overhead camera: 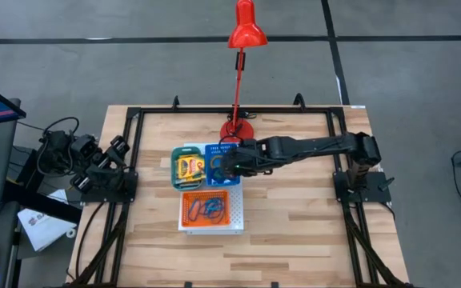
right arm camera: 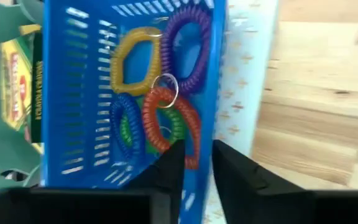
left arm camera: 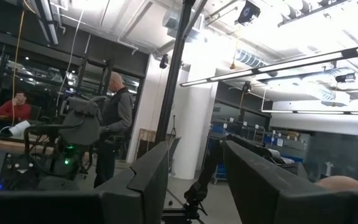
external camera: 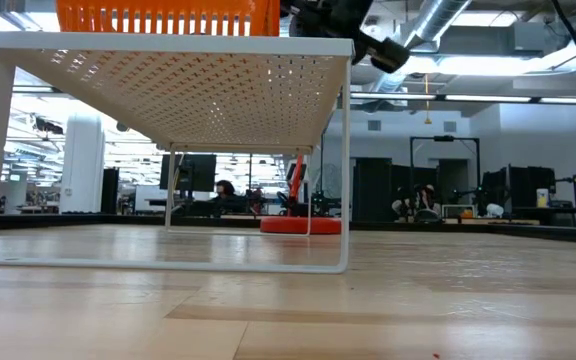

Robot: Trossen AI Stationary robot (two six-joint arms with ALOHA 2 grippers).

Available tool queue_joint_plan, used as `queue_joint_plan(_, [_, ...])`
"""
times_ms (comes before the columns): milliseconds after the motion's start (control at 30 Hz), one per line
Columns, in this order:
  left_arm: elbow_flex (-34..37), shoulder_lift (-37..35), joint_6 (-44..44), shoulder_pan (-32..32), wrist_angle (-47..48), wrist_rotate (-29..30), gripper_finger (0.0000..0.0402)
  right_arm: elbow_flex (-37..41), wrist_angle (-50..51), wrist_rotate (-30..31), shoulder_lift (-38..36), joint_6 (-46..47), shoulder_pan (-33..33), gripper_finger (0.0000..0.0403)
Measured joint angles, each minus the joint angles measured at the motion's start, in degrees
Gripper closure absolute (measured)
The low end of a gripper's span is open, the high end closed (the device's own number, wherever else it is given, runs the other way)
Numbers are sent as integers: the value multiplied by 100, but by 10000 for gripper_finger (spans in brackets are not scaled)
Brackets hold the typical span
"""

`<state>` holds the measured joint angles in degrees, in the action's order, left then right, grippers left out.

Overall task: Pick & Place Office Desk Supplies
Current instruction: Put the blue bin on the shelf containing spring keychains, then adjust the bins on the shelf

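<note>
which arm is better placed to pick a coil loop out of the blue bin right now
The right. Its gripper hangs directly over the blue bin, fingers open a little, just above the red loop. The left gripper is parked at the table's left edge, away from the bins.

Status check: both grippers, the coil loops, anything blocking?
Right gripper open over blue bin. Coil loops inside, ungrasped. Left gripper open, parked at table's left edge. Red lamp behind bins, clear.
</note>
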<state>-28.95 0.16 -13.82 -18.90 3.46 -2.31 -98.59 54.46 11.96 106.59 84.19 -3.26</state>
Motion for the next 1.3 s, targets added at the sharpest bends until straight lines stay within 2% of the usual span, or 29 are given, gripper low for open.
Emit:
queue_joint_plan(200, [0,0,2,0,14,-6,253,-170,416,96,-5,26,0,288])
queue_joint_plan(433, [0,0,0,1,31,-3,253,-166,466,215,-3,-26,-14,274])
queue_joint_plan(700, [0,0,2,1,62,17,253,-168,468,873,-368,-169,-97,262])
queue_joint_plan(833, [0,5,7,0,86,16,253,-166,866,1284,-657,-108,-202,259])
queue_joint_plan(1033, [-22,59,201,0,406,45,253,-165,2177,1738,-987,165,-566,257])
queue_joint_plan(1100, [-145,78,432,0,798,311,253,-164,2668,1970,-1089,321,-768,255])
queue_joint_plan(1233, [-397,76,914,0,1709,1816,253,-127,3232,2315,-1234,356,-1197,251])
queue_joint_plan(1300, [-392,81,1162,2,1860,2062,253,-7,3211,2501,-1353,204,-1410,250])
